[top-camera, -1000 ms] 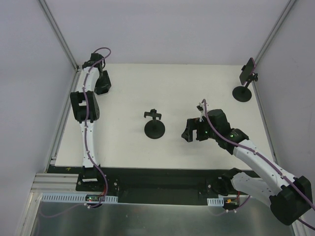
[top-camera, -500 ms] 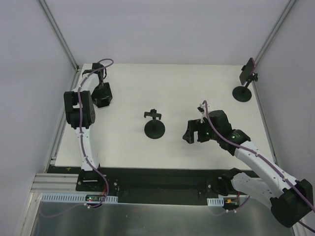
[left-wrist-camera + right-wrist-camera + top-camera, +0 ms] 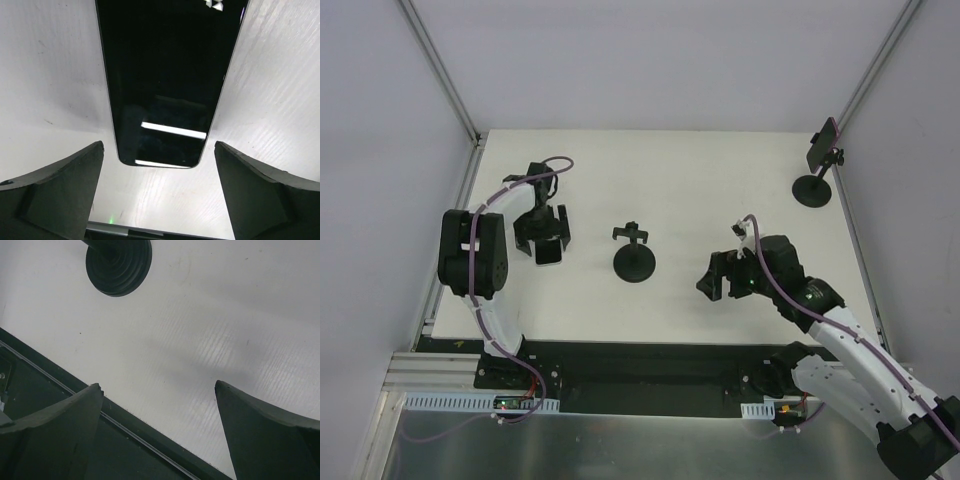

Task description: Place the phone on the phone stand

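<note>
Phone (image 3: 165, 80) flat on surface (image 3: 55, 75), stiff, likely slippery glass; my left gripper (image 3: 158, 147) spread wide over it; pinch long edges.

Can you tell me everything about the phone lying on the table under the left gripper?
The phone is a thin, flat slab with a shiny black glass face, a slim silvery edge and rounded corners. Its screen is dark and mirrors bright strips of light. It lies flat, face up, on the white table, towards the left side. The left gripper hovers over it, open, with one finger on each side of the phone. Neither finger seems to touch it. Only the table touches it.
</note>
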